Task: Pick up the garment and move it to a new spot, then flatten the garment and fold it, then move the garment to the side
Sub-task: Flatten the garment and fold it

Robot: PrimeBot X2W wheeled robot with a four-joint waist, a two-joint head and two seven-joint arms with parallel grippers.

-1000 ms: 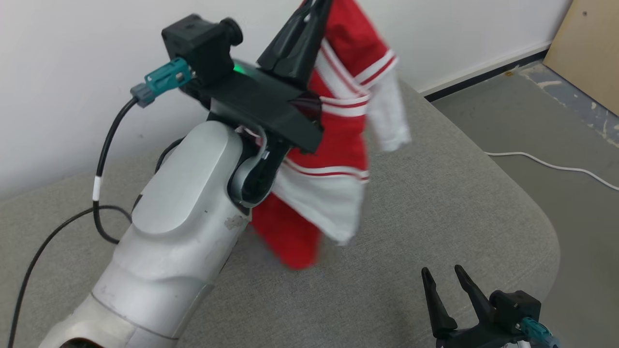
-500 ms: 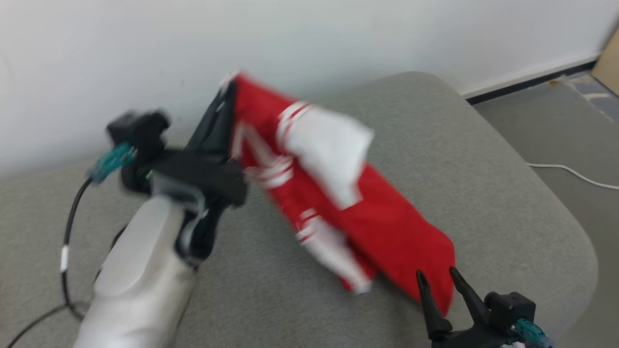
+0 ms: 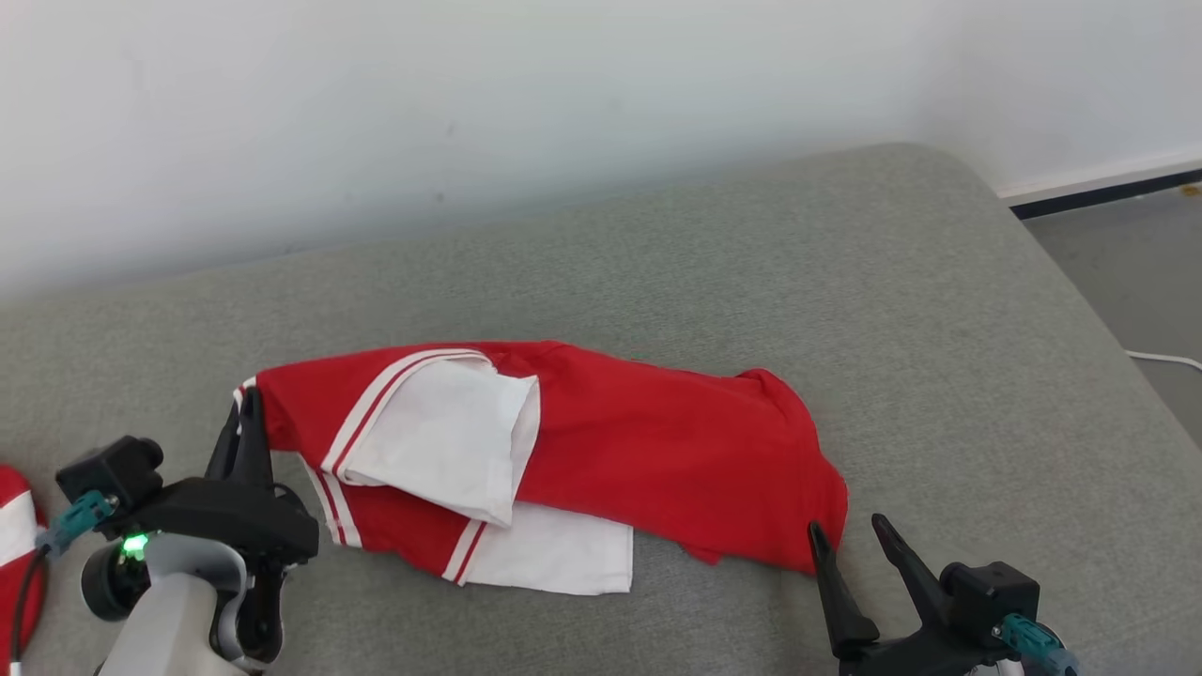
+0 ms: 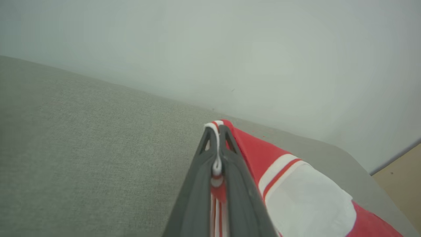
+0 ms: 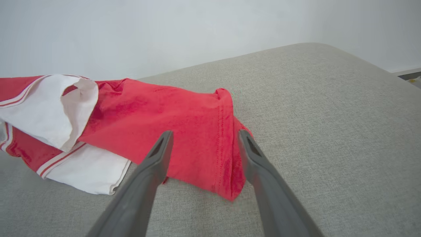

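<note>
Red garment (image 3: 657,451) lies stretched left to right.

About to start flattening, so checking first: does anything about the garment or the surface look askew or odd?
Yes. The garment lies bunched on the grey cushion, not flat: a white sleeve is doubled over the red body, and the hem by the open right gripper is rumpled. The left gripper is shut on its striped edge.
</note>
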